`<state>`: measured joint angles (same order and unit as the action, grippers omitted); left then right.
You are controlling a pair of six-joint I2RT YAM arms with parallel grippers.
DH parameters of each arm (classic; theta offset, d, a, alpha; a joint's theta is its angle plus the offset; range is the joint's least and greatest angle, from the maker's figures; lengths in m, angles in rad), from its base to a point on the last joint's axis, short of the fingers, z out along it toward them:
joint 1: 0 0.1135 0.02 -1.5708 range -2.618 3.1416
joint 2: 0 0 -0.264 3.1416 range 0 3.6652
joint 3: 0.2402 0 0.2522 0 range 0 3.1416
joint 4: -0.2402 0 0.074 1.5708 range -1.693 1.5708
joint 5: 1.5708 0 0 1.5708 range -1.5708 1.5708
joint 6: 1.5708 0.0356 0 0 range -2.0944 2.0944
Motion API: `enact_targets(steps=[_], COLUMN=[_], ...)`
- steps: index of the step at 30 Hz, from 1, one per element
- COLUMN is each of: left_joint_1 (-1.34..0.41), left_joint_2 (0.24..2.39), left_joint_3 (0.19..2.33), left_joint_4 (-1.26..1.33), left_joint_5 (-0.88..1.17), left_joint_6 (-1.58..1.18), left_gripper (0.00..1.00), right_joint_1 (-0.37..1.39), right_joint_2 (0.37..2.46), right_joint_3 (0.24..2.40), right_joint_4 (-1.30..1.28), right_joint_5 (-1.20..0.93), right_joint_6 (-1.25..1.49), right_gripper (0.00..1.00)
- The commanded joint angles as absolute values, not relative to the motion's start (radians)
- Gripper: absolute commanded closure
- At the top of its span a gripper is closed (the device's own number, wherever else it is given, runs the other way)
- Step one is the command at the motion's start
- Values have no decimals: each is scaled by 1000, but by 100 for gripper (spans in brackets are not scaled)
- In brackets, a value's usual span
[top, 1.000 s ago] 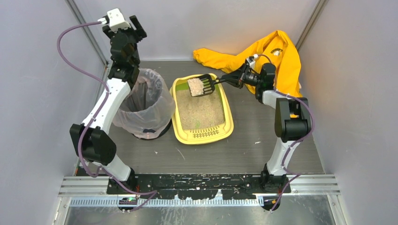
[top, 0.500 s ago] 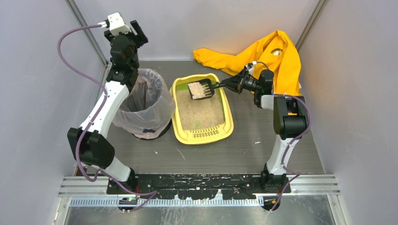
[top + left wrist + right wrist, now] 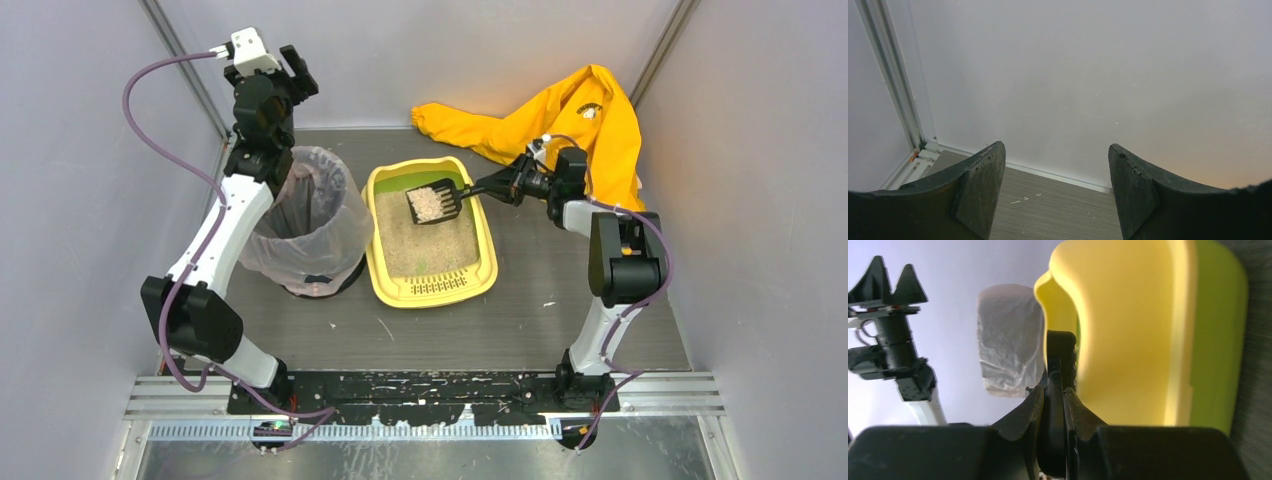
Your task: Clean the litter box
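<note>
The yellow litter box (image 3: 483,262) with beige litter lies mid-floor; the right wrist view shows its yellow outer wall (image 3: 1128,340). My right gripper (image 3: 503,185) is shut on the handle of a black slotted scoop (image 3: 433,203), seen edge-on (image 3: 1059,360) between the fingers. The scoop's head carries a pale clump and hangs over the box's far half, tilted. My left gripper (image 3: 292,62) is raised high above the bin near the back wall, open, with nothing between its fingers (image 3: 975,190).
A round bin lined with a translucent bag (image 3: 312,222) stands left of the box, touching or nearly touching it; its bag (image 3: 1008,335) shows in the right wrist view. A yellow garment (image 3: 590,115) lies at the back right. Walls close in on three sides.
The right gripper has drawn the loaded scoop nearer, lower over the litter. The left arm shifted slightly at first, then held still.
</note>
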<state>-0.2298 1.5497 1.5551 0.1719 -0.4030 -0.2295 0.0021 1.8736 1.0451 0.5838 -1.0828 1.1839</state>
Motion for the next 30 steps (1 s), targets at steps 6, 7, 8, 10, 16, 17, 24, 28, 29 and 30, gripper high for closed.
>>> enact_targets(steps=[6,7,8,10,16,17,24,28,29,30], left_joint_1=[-232,-232,-232,-233,-247,-248,-260,-263,-264,-266], left_joint_2=[1499,1498,1499,1505,1511,1515,1532,1534,1536,1541], left_joint_3=[1565,1561,1559,1562,1565,1567,1591,1605,1606,1607], left_joint_4=[184,185,186,189,189,190,185,176,175,175], left_joint_5=[-368,-368,-369,-365,-358,-358,-350,-345,-344,-344], left_joint_6=[-250,-251,-256,-270,-271,-273,-274,-275,-275,-272], left_gripper=[25,25,25,25,25,25,25,25,25,25], right_joint_1=[-21,-6,16,35,-3,26,37,-2,25,31], right_joint_2=[1749,1761,1764,1739,1770,1768,1768,1756,1762,1749], right_joint_3=[1139,1136,1150,1195,1137,1144,1113,1099,1107,1103], right_joint_4=[195,239,208,22,405,364,522,497,492,482], right_joint_5=[-1044,-1065,-1078,-1042,-1091,-1088,-1104,-1097,-1109,-1105], right_joint_6=[851,885,864,717,997,964,1039,1021,1013,1001], right_gripper=[99,99,99,99,99,99,99,99,99,99])
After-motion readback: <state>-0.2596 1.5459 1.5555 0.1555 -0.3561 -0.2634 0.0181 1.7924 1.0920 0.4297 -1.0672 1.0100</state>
